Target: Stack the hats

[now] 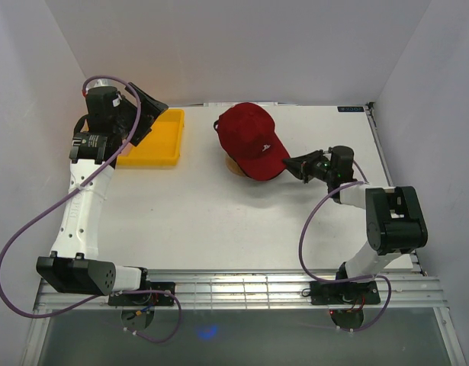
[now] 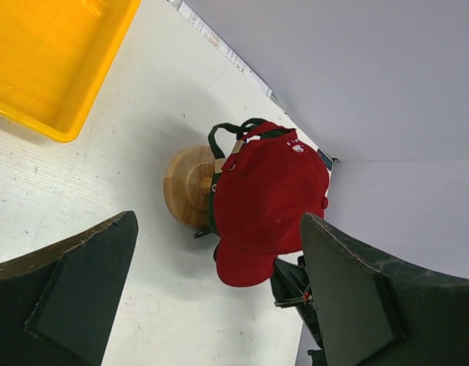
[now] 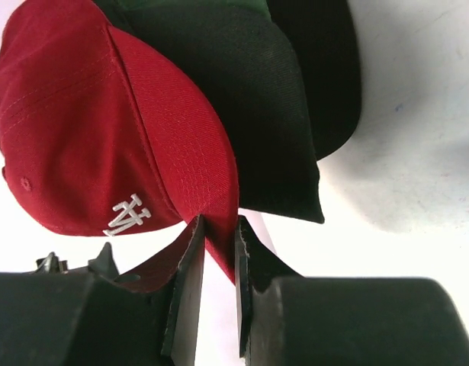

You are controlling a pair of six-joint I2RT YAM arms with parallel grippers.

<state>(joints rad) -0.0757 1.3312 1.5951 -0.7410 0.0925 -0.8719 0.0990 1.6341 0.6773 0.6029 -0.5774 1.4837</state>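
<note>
A red hat (image 1: 253, 137) with a white front logo lies on top of the stack on the wooden stand (image 1: 234, 166). In the right wrist view the red hat (image 3: 81, 130) lies over a dark green hat (image 3: 242, 99) and a black brim (image 3: 333, 76). My right gripper (image 1: 289, 162) is at the stack's right side. In its own view the right gripper (image 3: 219, 232) has its jaws closed narrowly on the red brim's edge. My left gripper (image 1: 154, 114) is open and empty above the yellow tray. Its view shows the red hat (image 2: 268, 191) on the stand (image 2: 187, 185).
The yellow tray (image 1: 162, 141) stands at the back left and also shows in the left wrist view (image 2: 51, 61). White walls close the table at the back and both sides. The left gripper (image 2: 219, 219) hangs well above the table.
</note>
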